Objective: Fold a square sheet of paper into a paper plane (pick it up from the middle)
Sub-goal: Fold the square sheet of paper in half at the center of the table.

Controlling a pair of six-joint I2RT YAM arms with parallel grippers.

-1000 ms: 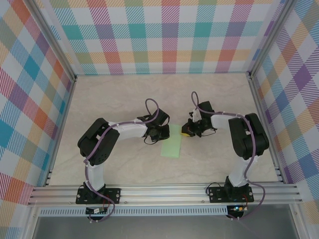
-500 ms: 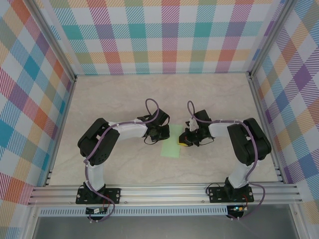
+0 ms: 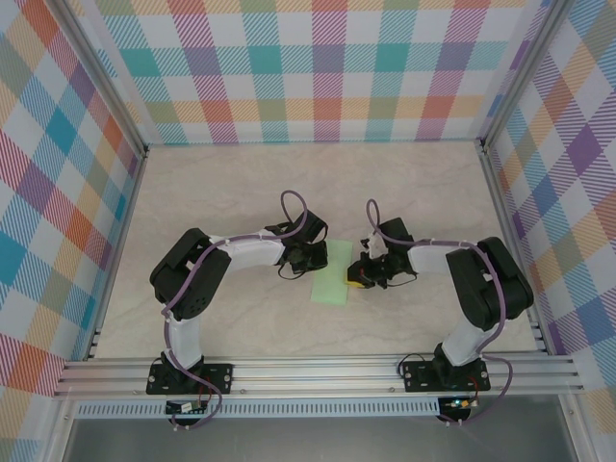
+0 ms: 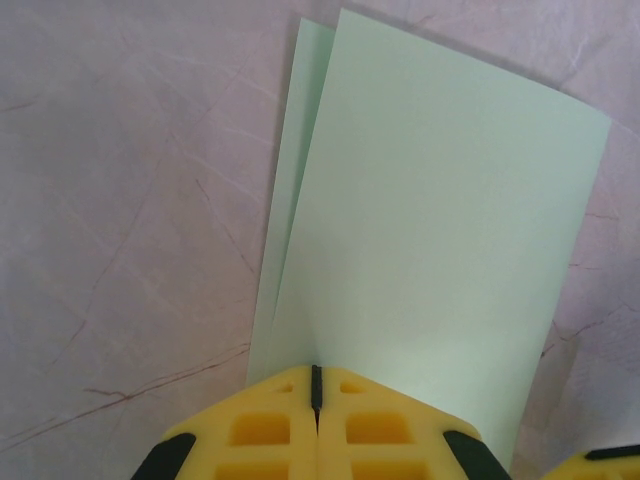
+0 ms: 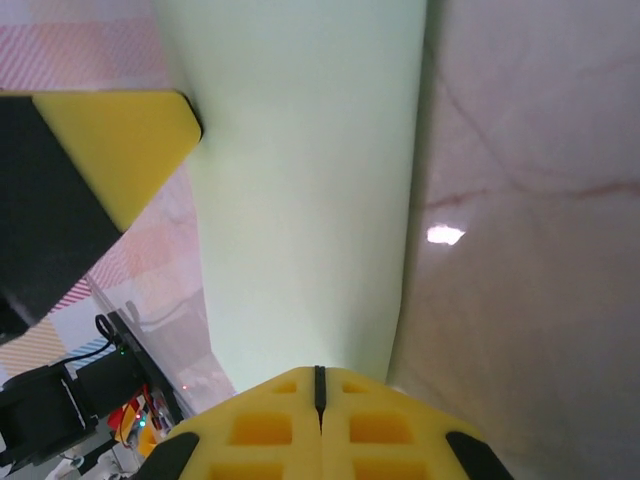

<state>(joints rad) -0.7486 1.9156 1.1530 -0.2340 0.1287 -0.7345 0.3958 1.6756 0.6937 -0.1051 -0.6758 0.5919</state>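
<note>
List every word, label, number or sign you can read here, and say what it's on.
None can be read.
The square sheet of paper: plain, unmarked.
The left gripper and right gripper: plain yellow, no lettering.
The plaid walls: pattern only.
The boards at the arm bases: any print too small to read.

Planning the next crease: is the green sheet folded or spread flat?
Folded. The sheet of paper lies doubled; a lower layer's edge peeks out beside the top one.
</note>
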